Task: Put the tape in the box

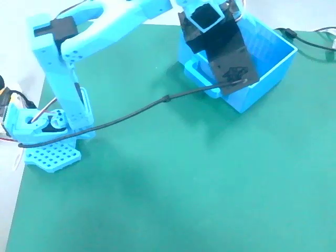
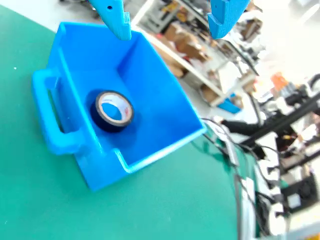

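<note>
In the wrist view the tape (image 2: 113, 111), a small black roll with a pale core, lies inside the bright blue box (image 2: 165, 95), leaning near the handle-side wall. My gripper (image 2: 167, 22) is open and empty above the box; its two blue fingers (image 2: 116, 17) enter from the top edge, apart from the tape. In the fixed view the box (image 1: 273, 63) stands at the back right of the green mat, and the arm's black wrist covers its middle, so the tape and the fingertips are hidden there.
The box's loop handle (image 2: 47, 112) faces the mat side. The arm's base (image 1: 50, 136) stands at the left edge of the green mat (image 1: 173, 184). A black cable (image 1: 147, 109) runs from the base to the wrist. Shelves and clutter lie beyond the table.
</note>
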